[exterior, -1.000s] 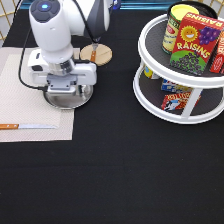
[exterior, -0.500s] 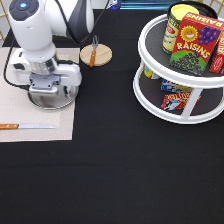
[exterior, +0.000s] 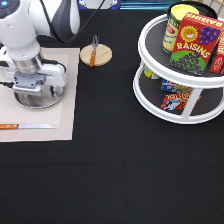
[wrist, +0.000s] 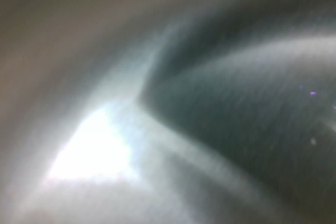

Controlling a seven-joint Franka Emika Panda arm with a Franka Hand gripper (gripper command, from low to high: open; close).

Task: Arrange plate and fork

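In the exterior view my gripper (exterior: 34, 90) is at the left, low over the beige placemat (exterior: 67, 100), wide open on the plate (exterior: 42, 100), a round shiny silver dish that shows under and around the hand. The wrist view is filled by the plate's bright metal surface (wrist: 150, 150) from very close. The fork (exterior: 93, 51), with a brown-orange handle and short tines, lies across the round wooden coaster (exterior: 100, 57) to the upper right of the placemat, apart from the gripper.
A knife (exterior: 25, 126) with a wooden handle lies along the placemat's bottom edge. A white two-tier turntable (exterior: 150, 95) at the exterior view's right holds a can (exterior: 175, 25), a raisins box (exterior: 195, 42) and small packets below.
The gripper and the plate have moved together to the exterior view's left across the placemat. The fork, coaster and knife have not moved.
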